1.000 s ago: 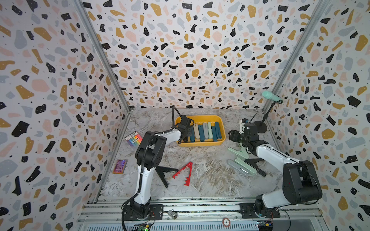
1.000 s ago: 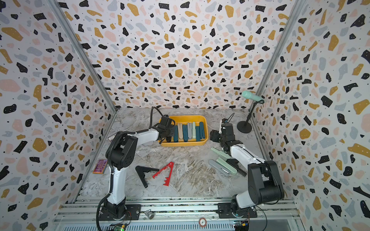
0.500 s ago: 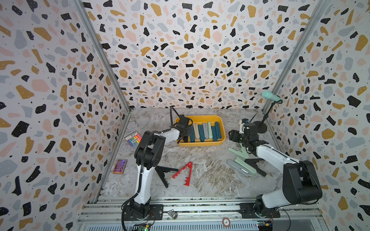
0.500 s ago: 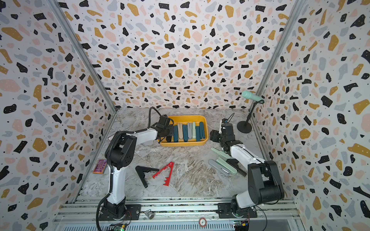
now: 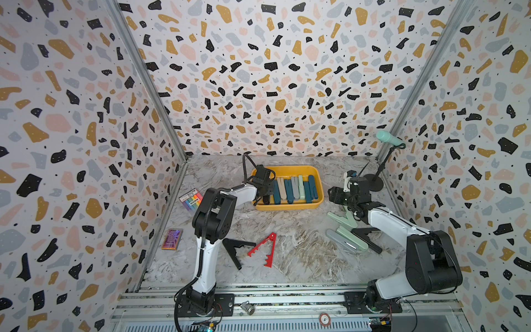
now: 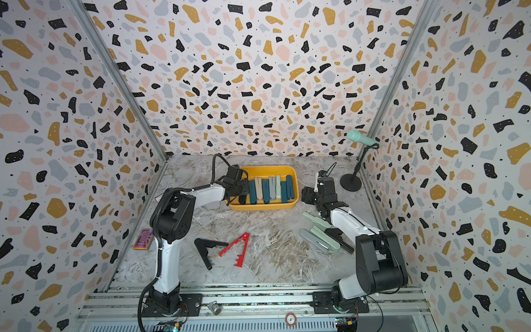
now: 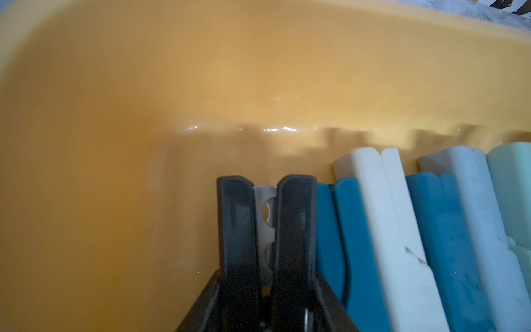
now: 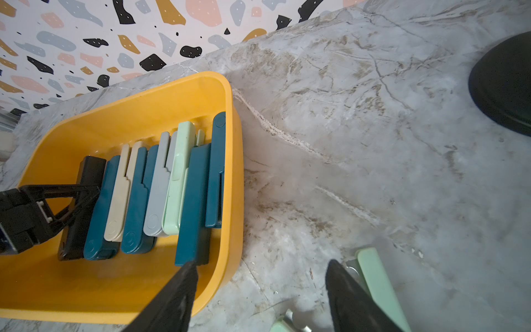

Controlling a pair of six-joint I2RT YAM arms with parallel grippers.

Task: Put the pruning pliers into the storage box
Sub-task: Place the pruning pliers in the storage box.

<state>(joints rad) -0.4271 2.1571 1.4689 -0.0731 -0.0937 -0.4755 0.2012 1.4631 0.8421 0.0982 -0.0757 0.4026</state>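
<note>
The mustard-yellow storage box point(image 5: 287, 168) point(image 6: 267, 168) stands at the back of the table with a row of teal, beige, grey and mint pruning pliers in it. My left gripper point(image 5: 265, 192) point(image 7: 265, 276) reaches into its left end. Its fingers press both sides of black pliers point(image 7: 235, 230) point(image 8: 86, 178) that rest on the box floor beside the row. My right gripper point(image 5: 334, 195) point(image 8: 261, 271) hangs open and empty over the table just right of the box point(image 8: 235, 143). Loose on the table lie black pliers point(image 5: 235, 250), red notched pliers point(image 5: 268, 244) and mint pliers point(image 5: 342, 218).
More mint and grey pliers point(image 5: 347, 238) and a black pair point(image 5: 367, 238) lie under my right arm. A rainbow-striped packet point(image 5: 191, 199) and a purple card point(image 5: 172, 238) sit by the left wall. A microphone stand point(image 5: 373, 182) occupies the back right corner.
My left gripper's jaws have widened a little around the black pliers inside the box. The right arm has stayed where it was.
</note>
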